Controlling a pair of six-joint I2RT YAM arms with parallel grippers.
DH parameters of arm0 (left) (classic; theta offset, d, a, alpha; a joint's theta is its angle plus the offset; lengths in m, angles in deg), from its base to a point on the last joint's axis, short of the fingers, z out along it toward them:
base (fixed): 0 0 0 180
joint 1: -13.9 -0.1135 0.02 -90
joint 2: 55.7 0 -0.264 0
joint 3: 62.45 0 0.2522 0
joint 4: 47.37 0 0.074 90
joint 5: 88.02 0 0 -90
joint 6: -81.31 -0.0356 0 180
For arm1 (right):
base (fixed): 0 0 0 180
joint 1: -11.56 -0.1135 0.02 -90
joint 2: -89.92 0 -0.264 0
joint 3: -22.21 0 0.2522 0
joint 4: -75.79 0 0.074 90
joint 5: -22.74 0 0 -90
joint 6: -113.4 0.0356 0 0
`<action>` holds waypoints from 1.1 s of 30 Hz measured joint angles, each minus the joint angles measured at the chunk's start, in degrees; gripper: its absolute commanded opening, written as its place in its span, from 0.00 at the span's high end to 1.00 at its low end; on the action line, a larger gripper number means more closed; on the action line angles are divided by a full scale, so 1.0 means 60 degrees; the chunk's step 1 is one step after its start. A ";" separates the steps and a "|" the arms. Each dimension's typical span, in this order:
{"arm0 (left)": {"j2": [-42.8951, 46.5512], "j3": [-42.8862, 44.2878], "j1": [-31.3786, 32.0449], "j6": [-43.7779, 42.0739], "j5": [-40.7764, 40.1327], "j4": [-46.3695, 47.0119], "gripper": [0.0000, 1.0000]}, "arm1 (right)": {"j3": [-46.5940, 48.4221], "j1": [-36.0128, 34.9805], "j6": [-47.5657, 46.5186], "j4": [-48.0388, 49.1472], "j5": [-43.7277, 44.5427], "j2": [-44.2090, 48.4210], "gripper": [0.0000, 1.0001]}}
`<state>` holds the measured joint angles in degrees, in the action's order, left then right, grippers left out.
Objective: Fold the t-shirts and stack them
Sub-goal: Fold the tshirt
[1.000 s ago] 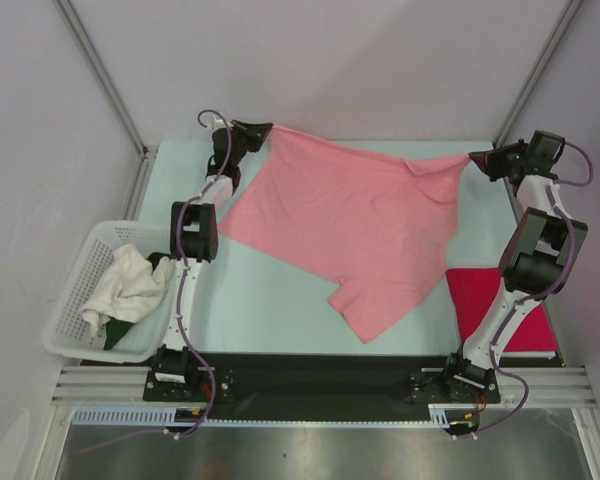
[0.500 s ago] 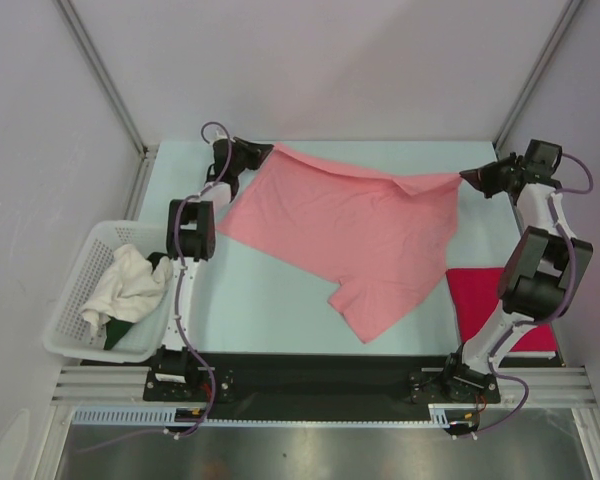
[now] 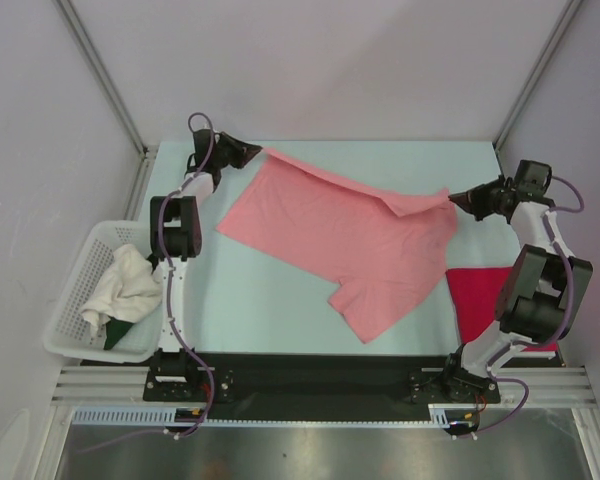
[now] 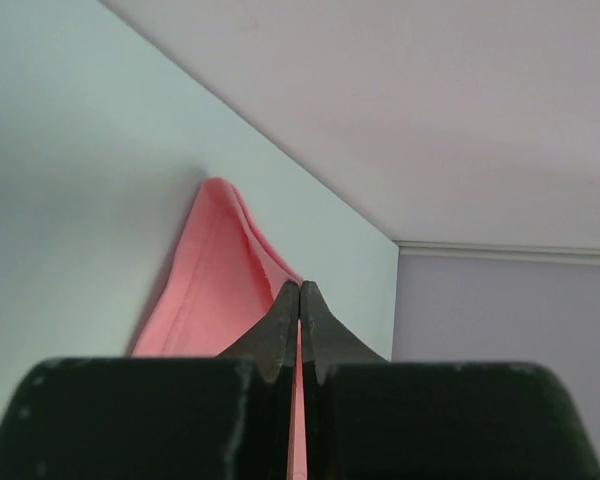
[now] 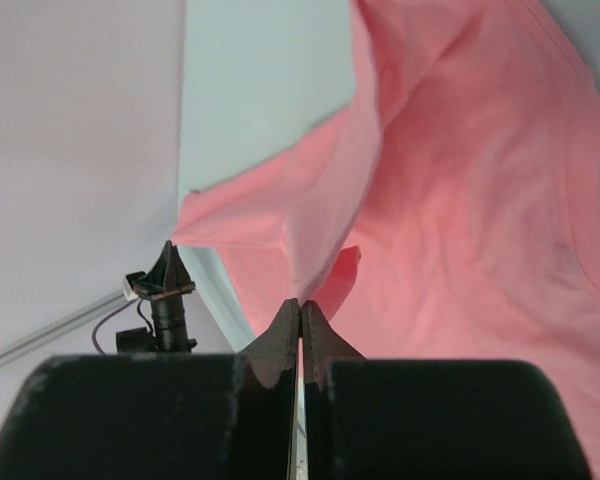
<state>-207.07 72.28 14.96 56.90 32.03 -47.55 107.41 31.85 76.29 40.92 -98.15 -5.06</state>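
The salmon-pink t-shirt point(image 3: 350, 235) lies spread over the middle of the table, its far edge lifted between my two grippers. My left gripper point(image 3: 258, 151) is shut on its far left corner, seen in the left wrist view point(image 4: 300, 288) with pink cloth point(image 4: 215, 280) between the jaws. My right gripper point(image 3: 454, 197) is shut on the far right corner, seen in the right wrist view point(image 5: 301, 304) with the shirt point(image 5: 460, 190) hanging beyond. The magenta-red t-shirt point(image 3: 480, 300) lies folded at the near right, partly behind the right arm.
A white lattice basket point(image 3: 75, 285) with a white cloth point(image 3: 125, 285) and a dark green one stands at the left edge. Grey walls and metal frame posts close in the back and sides. The left arm shows in the right wrist view point(image 5: 165, 300).
Both grippers have come down and nearer with the shirt's far edge. The left moved a little left, the right moved nearer and down. The lifted edge now hangs lower and slacker.
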 measured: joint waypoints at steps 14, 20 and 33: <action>0.0109 -0.1056 -0.0018 -0.0659 0.0528 -0.1162 1.00 | -0.0849 -0.0149 0.0015 -0.0055 0.0004 0.0568 1.00; 0.0233 -0.1147 -0.0055 -0.0834 0.0546 -0.1373 1.00 | -0.1198 -0.0142 -0.0095 -0.0222 0.0036 0.0758 1.00; 0.0372 -0.1144 -0.0433 -0.1049 0.0572 -0.1606 1.00 | -0.1552 0.0022 -0.0346 -0.0302 0.0080 0.0922 1.00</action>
<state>-204.84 65.42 12.36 50.60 35.46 -57.19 98.10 31.98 74.21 39.11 -97.67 0.47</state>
